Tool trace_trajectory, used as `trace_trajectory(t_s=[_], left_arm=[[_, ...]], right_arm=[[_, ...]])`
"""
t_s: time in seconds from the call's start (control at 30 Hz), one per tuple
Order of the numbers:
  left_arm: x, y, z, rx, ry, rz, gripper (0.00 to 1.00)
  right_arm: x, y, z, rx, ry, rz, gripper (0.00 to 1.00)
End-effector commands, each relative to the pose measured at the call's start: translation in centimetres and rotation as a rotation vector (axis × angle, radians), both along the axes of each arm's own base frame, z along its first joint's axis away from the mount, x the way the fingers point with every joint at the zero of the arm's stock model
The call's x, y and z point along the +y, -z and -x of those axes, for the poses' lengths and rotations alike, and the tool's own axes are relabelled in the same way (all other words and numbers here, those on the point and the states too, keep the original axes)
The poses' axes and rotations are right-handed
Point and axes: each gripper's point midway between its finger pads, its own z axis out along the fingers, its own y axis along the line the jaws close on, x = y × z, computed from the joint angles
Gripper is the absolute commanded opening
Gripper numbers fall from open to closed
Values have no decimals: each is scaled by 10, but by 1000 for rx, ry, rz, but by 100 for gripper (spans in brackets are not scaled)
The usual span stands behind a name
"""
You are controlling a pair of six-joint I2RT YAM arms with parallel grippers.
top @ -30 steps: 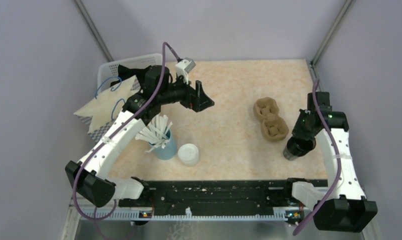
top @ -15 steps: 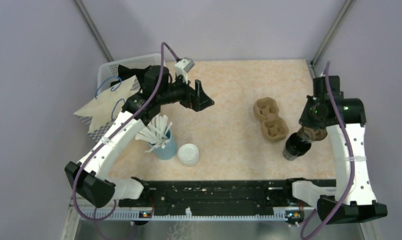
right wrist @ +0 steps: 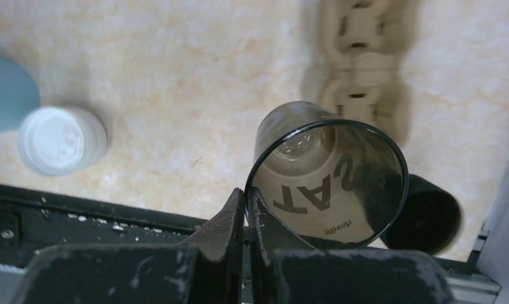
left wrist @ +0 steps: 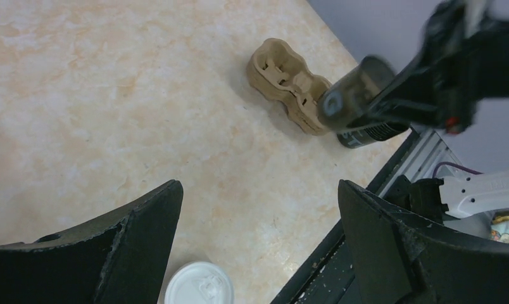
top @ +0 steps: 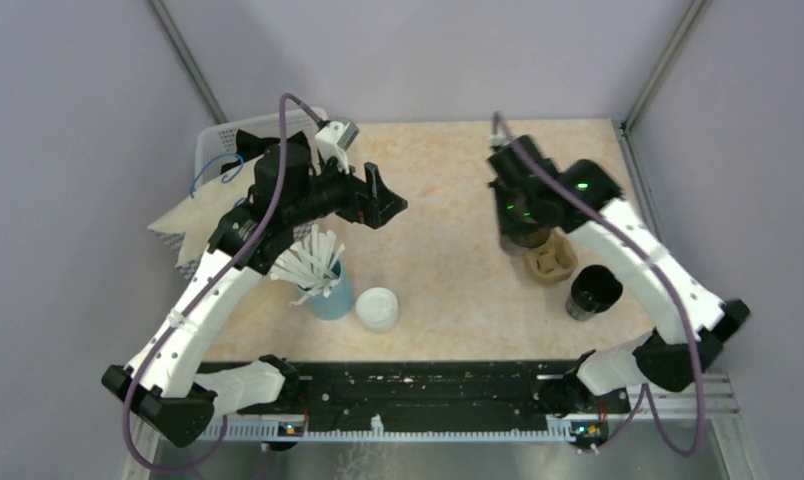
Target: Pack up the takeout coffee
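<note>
My right gripper (right wrist: 247,196) is shut on the rim of a lidless, see-through dark brown cup (right wrist: 328,183) and holds it in the air. In the top view the right gripper (top: 526,222) hangs over the far end of the brown cardboard cup carrier (top: 550,262). A stack of round white lids stands on the table; it also shows in the left wrist view (left wrist: 198,285). No cup with a lid on it is in view. My left gripper (left wrist: 258,209) is open and empty, high above the table's left half (top: 383,200).
A lidless black cup (top: 593,292) stands right of the carrier. A light blue cup of white straws (top: 323,285) stands next to the lids. A white basket (top: 213,140) and a cream bag (top: 203,215) sit at the back left. A black rail (top: 428,385) runs along the front.
My right gripper has lifted the brown cup off the black cup and swung it left and back, over the carrier. My left arm has shifted a little to the left.
</note>
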Motion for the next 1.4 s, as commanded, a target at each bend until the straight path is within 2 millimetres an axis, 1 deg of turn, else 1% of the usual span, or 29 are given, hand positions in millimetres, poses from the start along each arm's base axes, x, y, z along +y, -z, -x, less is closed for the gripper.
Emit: trace_trajectory(t_s=[0.0, 0.03, 0.1, 0.17, 0.23, 0.37, 0.43, 0.57, 0.63, 0.7, 0.77, 0.87, 0.93, 0.97, 1.0, 1.07, 1.1, 1.17, 1.23, 1.3, 1.37], left_arm=[[19, -15, 1, -52, -85, -26, 98], [22, -16, 2, -56, -95, -30, 99], [25, -14, 3, -56, -105, -39, 99], [25, -9, 6, -40, -97, -46, 99], [24, -4, 9, -12, -86, -49, 98], [24, 8, 15, 20, -71, -54, 98], [24, 10, 16, 26, -70, -57, 98], [21, 18, 20, 51, -46, -65, 98], [19, 25, 25, 78, -19, -72, 99], [18, 32, 37, 127, 20, -84, 97], [17, 43, 52, 178, 70, -112, 95], [16, 62, 69, 253, 100, -187, 95], [10, 74, 80, 305, 109, -230, 93], [5, 82, 86, 337, 117, -257, 92], [-4, 91, 98, 368, 142, -292, 92], [-12, 115, 111, 448, 139, -379, 89], [-14, 129, 117, 491, 130, -432, 87], [-13, 152, 128, 559, 129, -516, 86], [-7, 178, 137, 633, 134, -601, 84], [-3, 196, 144, 692, 165, -678, 82], [3, 211, 143, 707, 160, -746, 75]], right_arm=[[81, 65, -4, 71, -121, -8, 0], [91, 80, -3, 84, -139, -10, 0], [102, 112, -2, 123, -149, -26, 0], [105, 136, -2, 141, -140, -24, 0], [103, 152, -2, 145, -136, -13, 0], [102, 179, 5, 186, -149, 0, 0], [103, 186, 8, 200, -150, -10, 0], [100, 192, 13, 217, -144, -10, 0], [100, 190, 16, 227, -150, -6, 10], [100, 178, 16, 218, -152, -7, 18], [96, 156, 15, 195, -139, -15, 27], [90, 119, 16, 140, -121, -47, 42], [77, 101, 17, 104, -93, -47, 50], [70, 94, 18, 93, -78, -47, 52], [60, 90, 19, 87, -57, -45, 52], [40, 86, 22, 84, -13, -56, 52], [28, 86, 23, 85, 17, -72, 52], [12, 84, 28, 79, 49, -113, 52], [4, 81, 35, 62, 60, -152, 53], [2, 80, 42, 59, 64, -178, 53], [3, 82, 47, 66, 66, -205, 53]])
